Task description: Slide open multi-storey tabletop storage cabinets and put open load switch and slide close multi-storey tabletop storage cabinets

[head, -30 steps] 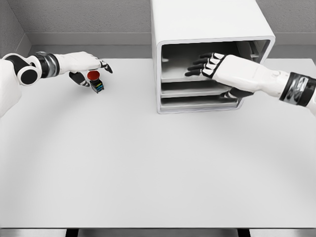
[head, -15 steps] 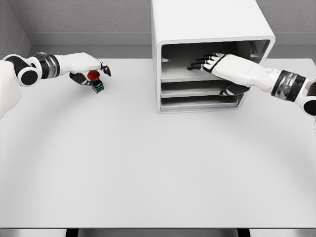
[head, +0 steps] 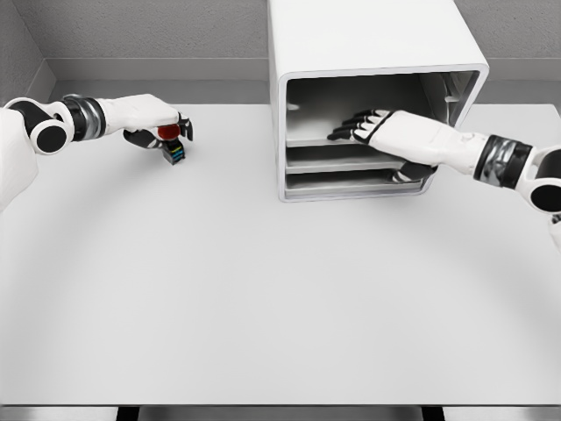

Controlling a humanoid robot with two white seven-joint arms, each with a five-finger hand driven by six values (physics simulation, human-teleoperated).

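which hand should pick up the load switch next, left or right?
Left. The left hand is already curled around the red-topped load switch on the table. The right hand is reaching into the cabinet, well away.

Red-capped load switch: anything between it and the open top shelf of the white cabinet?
Yes. The right robot hand lies across the white cabinet's top shelf opening. The tabletop between looks bare. The left robot hand curls around the red-capped load switch.
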